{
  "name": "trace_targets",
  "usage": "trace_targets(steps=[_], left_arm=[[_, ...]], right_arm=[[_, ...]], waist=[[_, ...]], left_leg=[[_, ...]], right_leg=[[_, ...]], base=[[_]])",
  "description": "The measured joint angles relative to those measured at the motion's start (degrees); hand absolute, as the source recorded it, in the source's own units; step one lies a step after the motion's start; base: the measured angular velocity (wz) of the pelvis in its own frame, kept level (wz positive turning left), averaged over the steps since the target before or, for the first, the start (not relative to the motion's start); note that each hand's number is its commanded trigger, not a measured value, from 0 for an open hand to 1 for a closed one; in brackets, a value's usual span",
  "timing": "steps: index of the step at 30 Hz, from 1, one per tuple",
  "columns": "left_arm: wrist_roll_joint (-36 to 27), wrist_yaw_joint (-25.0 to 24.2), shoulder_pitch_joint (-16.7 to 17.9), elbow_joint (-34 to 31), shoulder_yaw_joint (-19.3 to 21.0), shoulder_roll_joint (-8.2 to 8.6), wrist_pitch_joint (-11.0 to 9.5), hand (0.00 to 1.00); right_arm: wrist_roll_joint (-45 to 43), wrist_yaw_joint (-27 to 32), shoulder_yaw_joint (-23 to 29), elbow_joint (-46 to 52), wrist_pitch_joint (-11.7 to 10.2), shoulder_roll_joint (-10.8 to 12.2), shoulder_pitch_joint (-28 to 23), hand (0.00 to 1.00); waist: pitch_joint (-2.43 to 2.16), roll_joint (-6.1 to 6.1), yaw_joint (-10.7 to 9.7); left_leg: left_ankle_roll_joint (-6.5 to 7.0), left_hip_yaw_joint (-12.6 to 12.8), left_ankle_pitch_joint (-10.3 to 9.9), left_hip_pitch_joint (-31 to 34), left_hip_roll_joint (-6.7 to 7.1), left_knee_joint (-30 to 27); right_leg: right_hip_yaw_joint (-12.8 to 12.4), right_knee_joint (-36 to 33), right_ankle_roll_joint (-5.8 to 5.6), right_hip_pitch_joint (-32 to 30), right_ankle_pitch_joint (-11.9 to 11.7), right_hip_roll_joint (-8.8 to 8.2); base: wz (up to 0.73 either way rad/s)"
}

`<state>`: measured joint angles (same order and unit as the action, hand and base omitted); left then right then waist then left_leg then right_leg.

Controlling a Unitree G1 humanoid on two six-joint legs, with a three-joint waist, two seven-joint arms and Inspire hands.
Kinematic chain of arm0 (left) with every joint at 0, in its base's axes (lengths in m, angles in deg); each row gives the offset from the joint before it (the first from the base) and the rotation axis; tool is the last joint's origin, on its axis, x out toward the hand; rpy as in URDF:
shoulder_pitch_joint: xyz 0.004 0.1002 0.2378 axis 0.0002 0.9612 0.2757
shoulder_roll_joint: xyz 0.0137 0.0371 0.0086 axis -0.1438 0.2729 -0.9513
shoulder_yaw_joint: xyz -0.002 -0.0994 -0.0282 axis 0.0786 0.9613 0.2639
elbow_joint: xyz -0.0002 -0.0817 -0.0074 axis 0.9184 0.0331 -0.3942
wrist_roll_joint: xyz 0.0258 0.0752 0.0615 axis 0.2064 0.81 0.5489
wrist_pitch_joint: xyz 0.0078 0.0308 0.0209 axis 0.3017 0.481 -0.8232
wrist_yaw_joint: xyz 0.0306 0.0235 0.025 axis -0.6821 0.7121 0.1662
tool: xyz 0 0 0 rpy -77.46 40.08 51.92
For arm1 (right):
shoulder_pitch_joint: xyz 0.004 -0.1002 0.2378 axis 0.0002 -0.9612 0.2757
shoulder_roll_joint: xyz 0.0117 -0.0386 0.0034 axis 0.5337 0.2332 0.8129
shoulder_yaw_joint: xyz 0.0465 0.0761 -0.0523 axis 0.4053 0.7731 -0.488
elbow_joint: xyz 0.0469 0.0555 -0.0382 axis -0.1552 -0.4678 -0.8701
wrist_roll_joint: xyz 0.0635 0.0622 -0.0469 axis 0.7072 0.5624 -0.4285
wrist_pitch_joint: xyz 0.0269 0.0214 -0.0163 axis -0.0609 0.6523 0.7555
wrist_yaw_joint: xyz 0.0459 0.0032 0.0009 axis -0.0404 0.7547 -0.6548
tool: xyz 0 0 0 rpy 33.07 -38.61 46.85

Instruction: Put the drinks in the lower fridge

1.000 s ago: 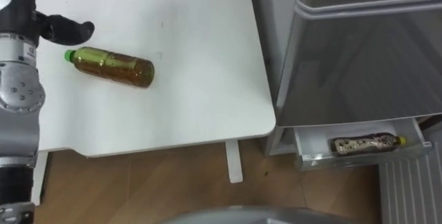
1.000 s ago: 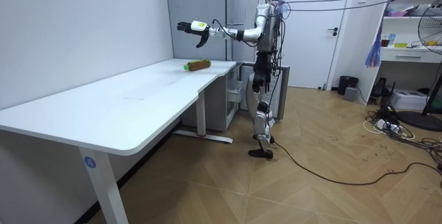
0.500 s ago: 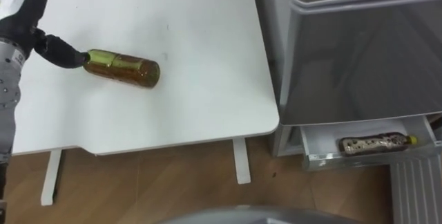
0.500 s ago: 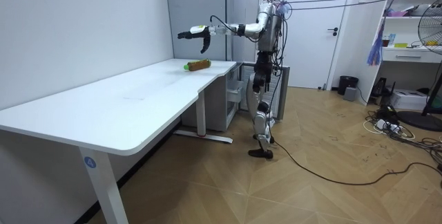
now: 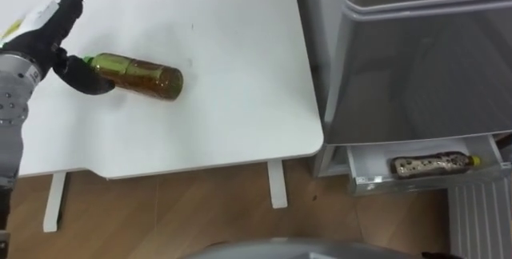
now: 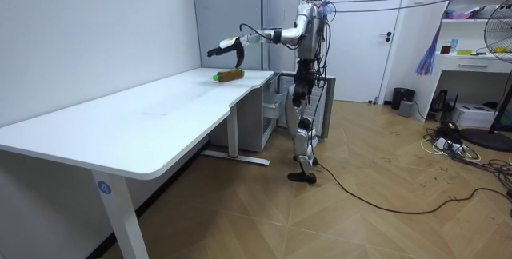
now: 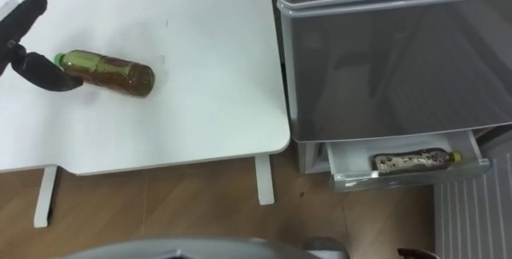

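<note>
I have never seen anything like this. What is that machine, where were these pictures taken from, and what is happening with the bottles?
It is a walking robot shaped like a person, with two arms and hands. The room view comes from a camera standing some way off. There the robot stands at the end of a white table, next to a grey fridge, with one arm stretched out over the table. The other two pictures come from the two eyes of a camera on its head, looking down. In them its left hand is open, fingers straight, with the thumb by the capped end of a brown bottle lying on its side on the table. Nothing is held. At the right, the fridge's bottom drawer is pulled out, and a second bottle lies in it.
</note>
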<state>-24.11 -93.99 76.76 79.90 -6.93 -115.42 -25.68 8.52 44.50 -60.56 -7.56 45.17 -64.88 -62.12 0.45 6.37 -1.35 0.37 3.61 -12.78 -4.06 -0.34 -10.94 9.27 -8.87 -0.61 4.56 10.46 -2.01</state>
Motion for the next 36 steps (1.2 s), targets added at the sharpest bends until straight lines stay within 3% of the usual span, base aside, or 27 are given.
trace_targets(steps=[9,11,15,20,27,31,36], left_arm=[[8.6,-1.5,-5.4,5.2,-3.5,-0.01,0.0,0.00],[8.7,-1.9,-8.8,8.8,-4.9,-0.02,0.1,0.00],[8.7,-2.3,-13.3,12.4,-7.1,-0.08,-0.6,0.00],[8.6,-2.1,-15.5,19.5,-10.6,-0.07,-1.8,0.00],[10.4,-0.7,-19.5,21.2,-13.8,-0.07,-2.7,0.00],[11.8,-0.4,-23.1,24.2,-18.2,-0.14,-2.7,0.00],[15.1,-0.4,-23.6,24.5,-19.5,-0.14,-2.8,0.00]], right_arm=[[0.1,1.0,-2.6,-0.3,0.0,0.2,1.4,0.00],[0.3,1.2,-4.5,-0.8,-0.1,0.2,1.6,0.00],[0.6,1.3,-6.2,-0.9,-0.1,0.7,1.6,0.00],[3.3,1.5,-6.8,-2.0,-0.1,0.7,3.3,0.00],[5.4,1.4,-6.9,-2.0,-0.1,0.7,4.6,0.00],[5.7,1.2,-8.5,-2.9,-0.2,0.7,5.9,0.00],[8.4,1.2,-9.0,-3.5,-0.1,0.7,6.7,0.00]], waist=[[-0.25,-0.93,0.2],[-0.22,-1.20,0.1],[-0.02,-1.52,-0.4],[0.44,-2.17,-1.4],[0.62,-2.11,-3.4],[0.79,-2.00,-3.9],[0.97,-2.27,-4.2]], left_leg=[[0.01,-0.5,0.0,3.1,-0.12,-1.0],[0.01,-0.6,0.0,3.8,-0.16,-1.6],[0.02,-0.5,0.0,6.6,-0.23,-2.9],[0.13,0.9,0.1,8.9,-0.46,-4.5],[0.61,1.1,-0.3,12.6,-0.76,-8.0],[0.70,1.2,-0.4,13.5,-0.78,-8.9],[0.90,2.2,-0.5,13.6,-0.77,-8.9]], right_leg=[[0.1,-1.3,0.14,-2.9,-0.1,0.00],[-1.3,-1.9,0.16,-3.4,-0.1,0.05],[-1.3,-2.3,0.36,-5.7,-0.4,0.05],[-2.0,-4.0,0.43,-8.4,-0.4,0.08],[-1.9,-5.1,0.40,-10.8,-0.6,0.05],[-2.3,-6.1,0.38,-11.8,-0.6,-0.07],[-3.6,-7.1,0.28,-13.0,-0.6,-0.12]], base=[[0.01],[0.00],[0.02],[-0.10],[0.05],[-0.01],[-0.11]])
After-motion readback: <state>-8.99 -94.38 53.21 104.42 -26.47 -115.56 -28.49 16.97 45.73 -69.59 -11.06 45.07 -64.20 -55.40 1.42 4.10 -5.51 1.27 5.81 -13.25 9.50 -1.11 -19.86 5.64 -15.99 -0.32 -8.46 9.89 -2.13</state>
